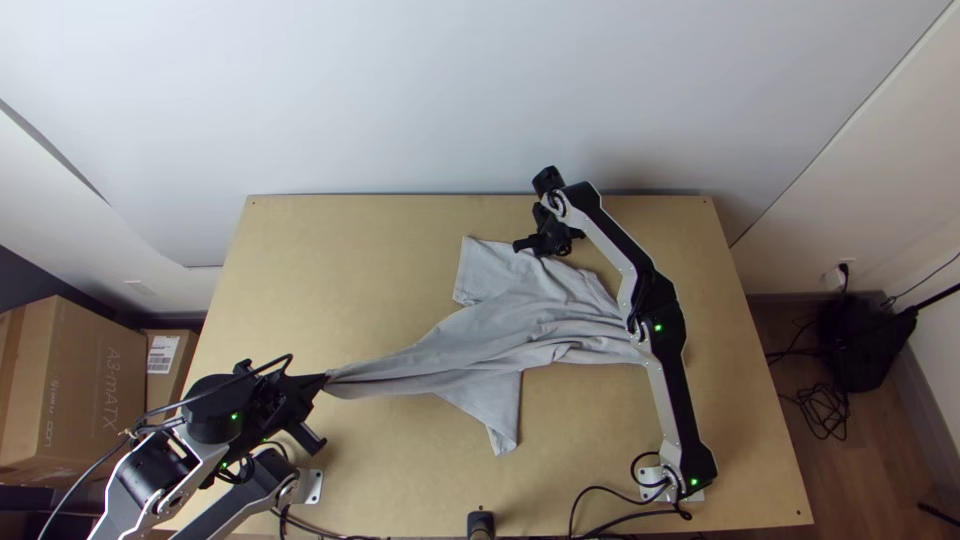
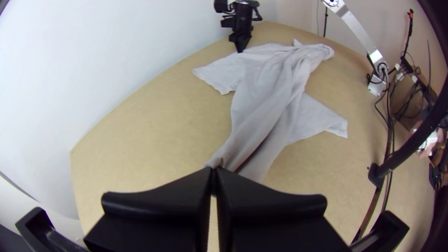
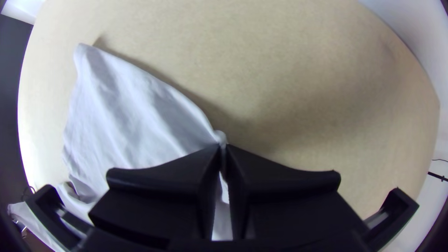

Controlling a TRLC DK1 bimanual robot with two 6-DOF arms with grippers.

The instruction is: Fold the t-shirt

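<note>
A light grey t-shirt [image 1: 540, 315] lies bunched and stretched across the table, one sleeve towards the far edge and another towards the near edge. At the table's left, my left gripper [image 1: 325, 380] is shut on the shirt's narrow, gathered end; in the left wrist view, this gripper [image 2: 214, 170] pinches the folds of the shirt [image 2: 275, 102]. My right gripper [image 1: 538, 250] is at the shirt's far edge, beside the far sleeve. The right wrist view has the gripper [image 3: 223, 147] shut on a small pinch of the shirt's edge [image 3: 126, 107].
Bare wooden table [image 1: 330, 250] extends around the shirt. The right arm's links pass above the shirt's right end. Cables [image 1: 610, 510] lie along the near edge, and cardboard boxes [image 1: 70, 390] stand left of the table.
</note>
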